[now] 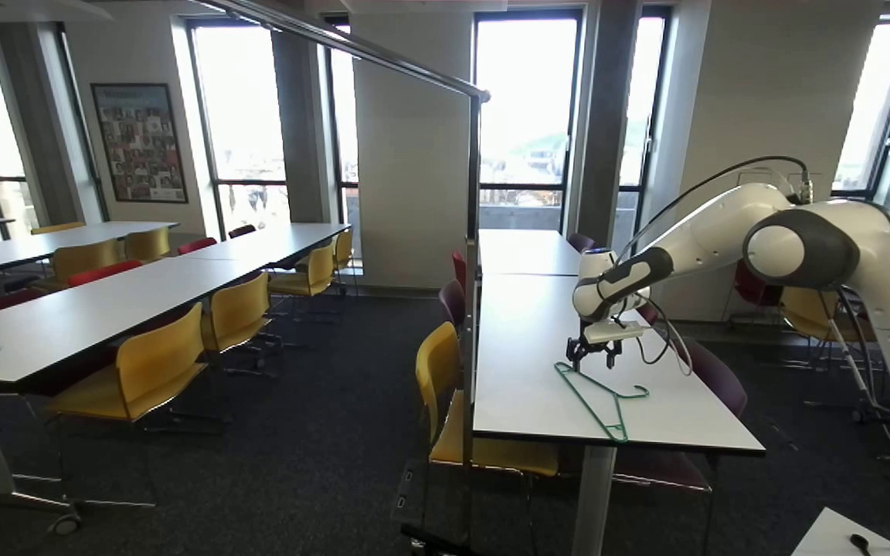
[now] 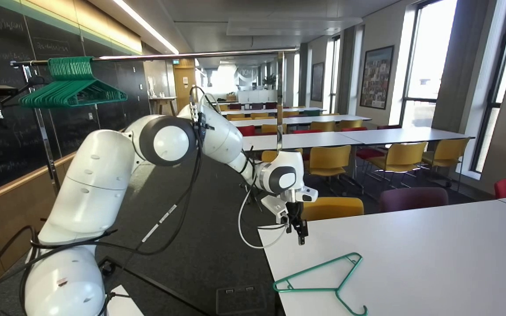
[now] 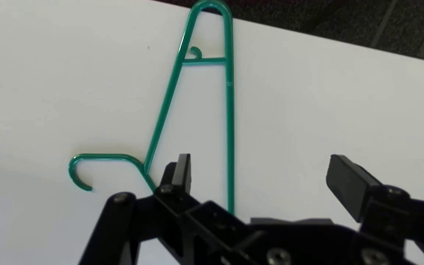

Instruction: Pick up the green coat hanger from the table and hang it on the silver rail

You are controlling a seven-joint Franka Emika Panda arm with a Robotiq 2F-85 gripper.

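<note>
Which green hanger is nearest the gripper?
The lone green coat hanger lying on the white table, near the open gripper; the other green hangers hang bunched on the silver rail.

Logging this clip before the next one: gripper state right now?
Gripper: open, fingers wide apart, holding nothing; the green coat hanger lies on the table.

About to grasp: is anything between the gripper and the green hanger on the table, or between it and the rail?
Nothing visible stands between the gripper and the green coat hanger. Toward the silver rail, nothing seems to block its middle; hung green hangers crowd one end, a post supports the other.
</note>
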